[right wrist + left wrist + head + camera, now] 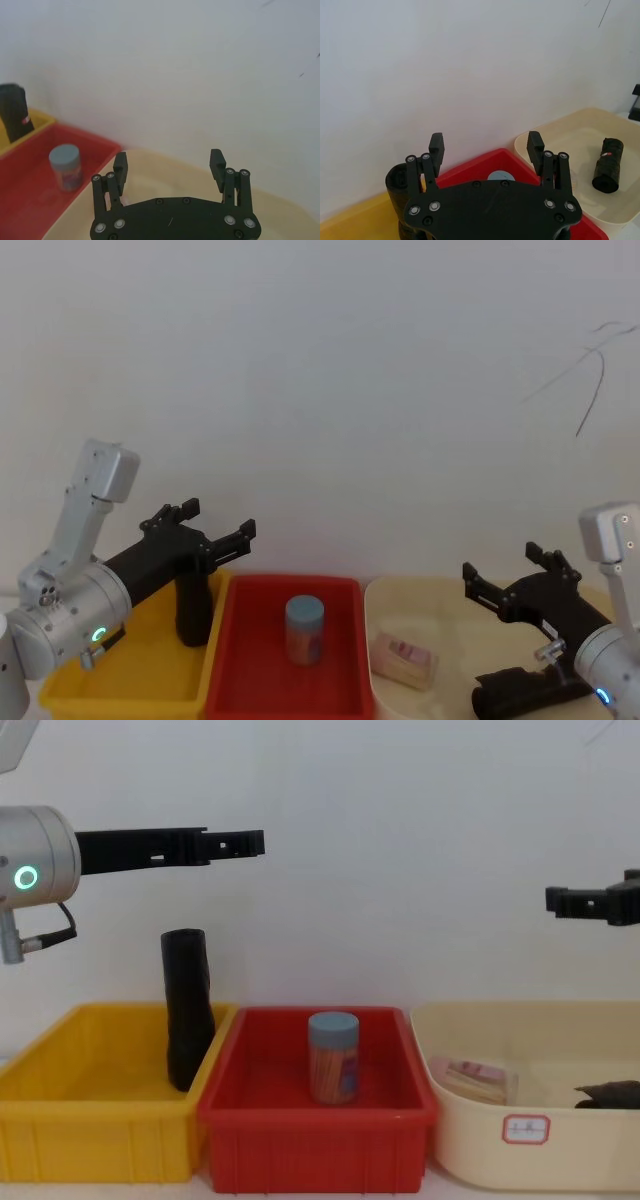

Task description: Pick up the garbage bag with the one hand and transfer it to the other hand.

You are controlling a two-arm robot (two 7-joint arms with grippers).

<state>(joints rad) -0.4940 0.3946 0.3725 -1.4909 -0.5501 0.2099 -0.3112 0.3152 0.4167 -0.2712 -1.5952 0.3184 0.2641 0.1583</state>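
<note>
Far left: find the left gripper (220, 520) on the green-lit arm, raised above the yellow bin (90, 1120), jaws apart and holding nothing. Looks poised for a descent, not yet started. Below it, inside that bin, stands the garbage bag (193, 610), upright and leaning against the wall next to the red bin (310, 1140), likely propped there so its top can be gripped from above. In the red bin, just a lidded jar (304, 630). Far right, in the beige tub (600, 1140): a small packet (405, 658) and another black roll (520, 690) lying flat. Above the tub, note the right gripper (500, 562), jaws apart, empty, seemingly waiting to receive.
</note>
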